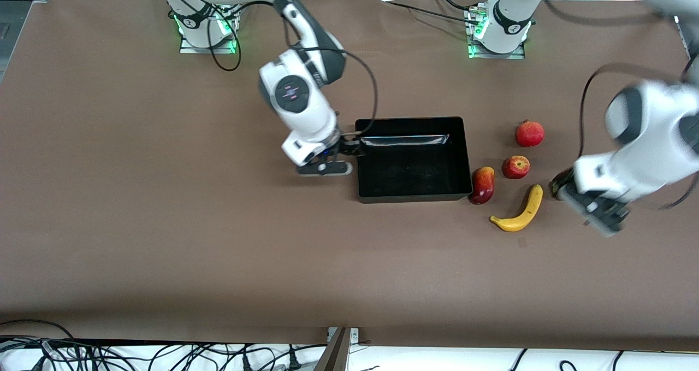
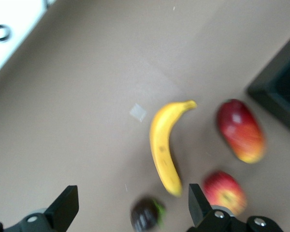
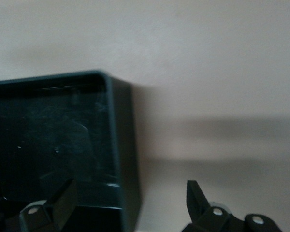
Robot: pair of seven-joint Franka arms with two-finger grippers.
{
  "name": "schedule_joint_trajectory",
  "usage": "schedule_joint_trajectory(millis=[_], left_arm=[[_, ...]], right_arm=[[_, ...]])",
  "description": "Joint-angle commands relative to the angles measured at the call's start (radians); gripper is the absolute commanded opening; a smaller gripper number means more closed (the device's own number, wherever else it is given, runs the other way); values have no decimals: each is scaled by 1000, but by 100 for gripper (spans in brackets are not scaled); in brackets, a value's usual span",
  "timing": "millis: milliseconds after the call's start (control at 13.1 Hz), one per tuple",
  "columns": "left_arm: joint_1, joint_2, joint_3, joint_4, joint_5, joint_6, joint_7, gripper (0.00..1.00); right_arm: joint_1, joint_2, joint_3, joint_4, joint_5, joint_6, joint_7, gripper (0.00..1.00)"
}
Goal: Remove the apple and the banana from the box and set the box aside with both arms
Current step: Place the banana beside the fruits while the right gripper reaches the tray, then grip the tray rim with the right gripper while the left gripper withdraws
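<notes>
The black open-top box (image 1: 415, 197) stands mid-table with nothing in it. My right gripper (image 1: 352, 148) is open and hangs well above the box's wall (image 3: 123, 159) at the right arm's end. Beside the box, toward the left arm's end, lie a yellow banana (image 1: 519, 211) (image 2: 165, 145) and a small red apple (image 1: 515, 166) (image 2: 224, 191). My left gripper (image 1: 561, 189) hangs open (image 2: 131, 195) just past the banana, high over the table. A small dark round thing with a green tip (image 2: 147, 212) lies under it, between the spread fingers.
An elongated red-and-yellow fruit (image 1: 483, 184) (image 2: 240, 130) lies against the box's corner. Another round red fruit (image 1: 529, 133) sits farther from the front camera than the apple. Brown table surface (image 1: 218, 240) stretches toward the right arm's end; cables run along the near edge.
</notes>
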Motion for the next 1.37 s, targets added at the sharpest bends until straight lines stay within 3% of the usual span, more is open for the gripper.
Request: schedule_joint_trajectory(millis=[0,76,152,305,381,610,762,990,1295], left_arm=[[-18,-247,-1,-60,-13,-197,-153,100],[-18,-314,-4,-60,-49,-263,-214,100],[-15,-366,-4,-59,-75,-337,-299,100],[-12,-420,-4,-45,-125,-458,-506,100],[-13,-439,-4,-48,-125,-474,-579,100],[-12,-445,-10,-52,-126,-480,-621,100],[-12,-448,-9,-45,-128,-481,-630,100],[0,-453,10,-45,-128,-485,-629,100],[1,-441,5,-3,-126,-503,-618,100]], right_arm=[[62,65,-15,25,9,64,37,86],[73,98,-17,25,11,99,37,65],[73,123,-17,22,8,115,36,51],[79,143,-18,19,8,118,34,5],[77,140,-18,19,8,110,28,0],[62,120,-30,19,6,70,16,0],[59,55,-95,8,6,-67,-71,0],[40,-77,-266,-72,15,-259,-294,0],[-14,-134,-524,-194,22,-333,-712,0]])
